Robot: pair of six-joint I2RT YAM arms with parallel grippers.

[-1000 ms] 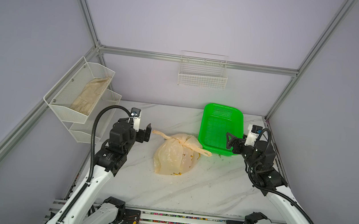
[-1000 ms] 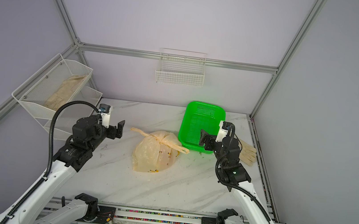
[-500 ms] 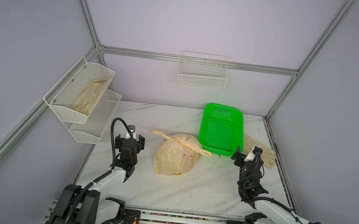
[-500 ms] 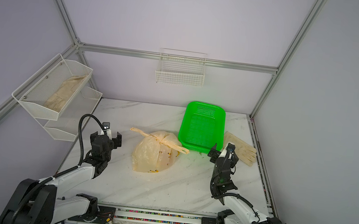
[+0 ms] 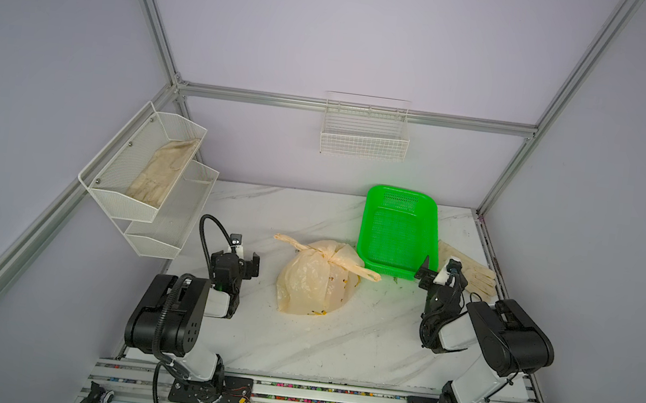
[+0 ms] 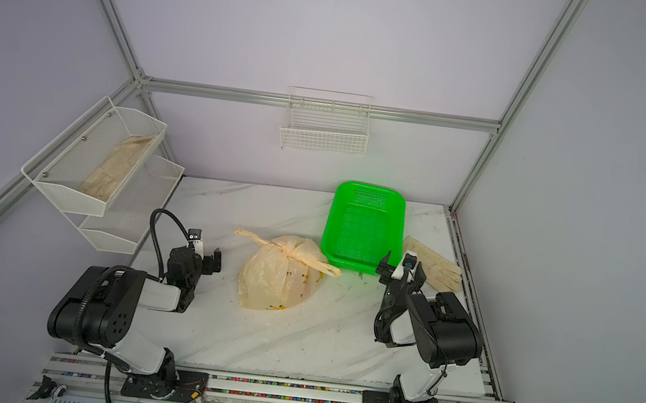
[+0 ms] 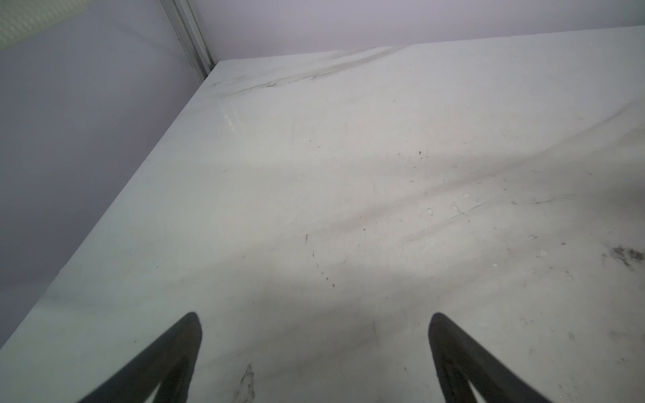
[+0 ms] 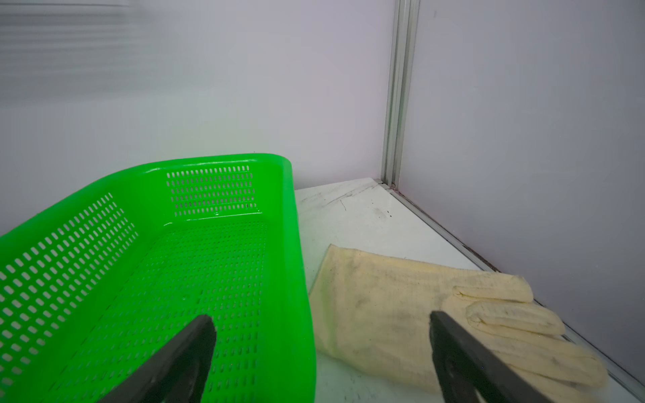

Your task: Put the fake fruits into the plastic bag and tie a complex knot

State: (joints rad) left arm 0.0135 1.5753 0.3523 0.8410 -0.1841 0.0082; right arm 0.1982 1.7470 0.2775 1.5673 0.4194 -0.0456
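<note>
Both arms have folded back toward their near-side bases. Left pincer [image 5: 243, 264] and right pincer [image 5: 439, 272] stand apart, empty. The plastic bag [image 5: 314, 289] lies mid-desk [image 5: 337, 346], its knot [image 5: 332, 259] tied. Park both arms clear of the strap ends.

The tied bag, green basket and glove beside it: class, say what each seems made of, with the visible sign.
Bag: thin translucent plastic film, probably; crinkled, glossy, contents show through.
Basket: rigid moulded plastic, shiny, punched with slots.
Glove: woven or knitted cloth, matt, ribbed texture, grubby.
</note>
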